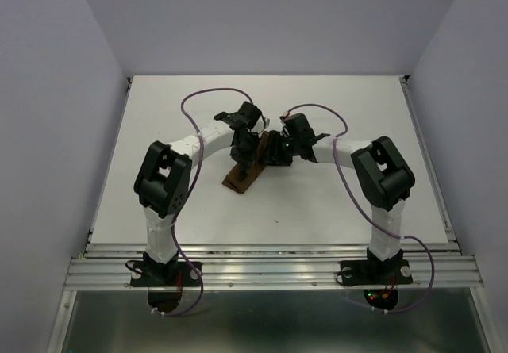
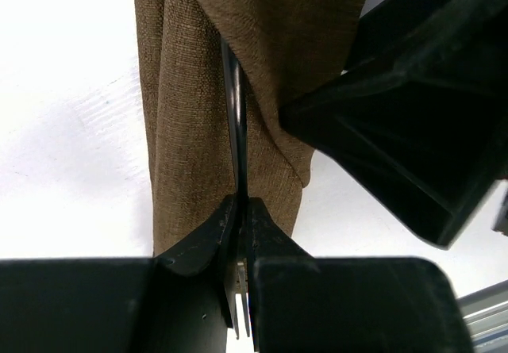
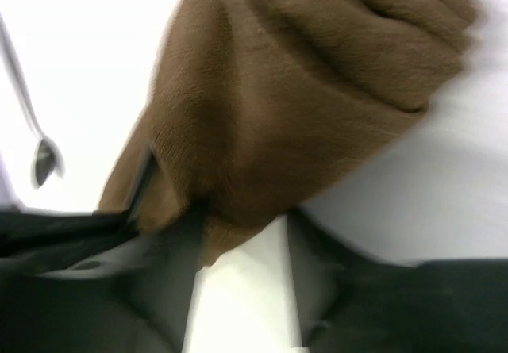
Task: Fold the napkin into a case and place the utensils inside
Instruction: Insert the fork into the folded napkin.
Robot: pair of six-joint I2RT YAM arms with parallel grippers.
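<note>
left gripper [image 2: 242,210]: pressed almost together, pinching a thin utensil [image 2: 236,123] by its near end. holds it edge-on, shaft running up into the open fold of the case [image 2: 186,131], brown cloth already folded narrow and lying on the table [image 2: 63,91] near the middle (from above, a short brown strip just under both wrists). looks like the loading step: folding apparently done, first piece partly inside. cannot tell how deep, with the tip hidden under cloth.

right gripper [image 3: 238,238]: spread, bare table showing between the fingers, a corner of the case at the mouth but not clamped, judging by a blurred view. leaves a second utensil [image 3: 44,159] out on the table, beside the case and apart from it, rounded head toward the camera.

calls next for sliding the held piece further along the fold without dragging the cloth, probably with the flap lifted or pinned from the other side; then letting go and fetching the one outside. risks bunching soft fabric if pushed at an angle.

left arm [image 1: 171,174]: in from the left, elbow raised, wrist tipped down over the case. right arm [image 1: 381,170]: mirrored from the right, wrist close against the other above the cloth.
</note>
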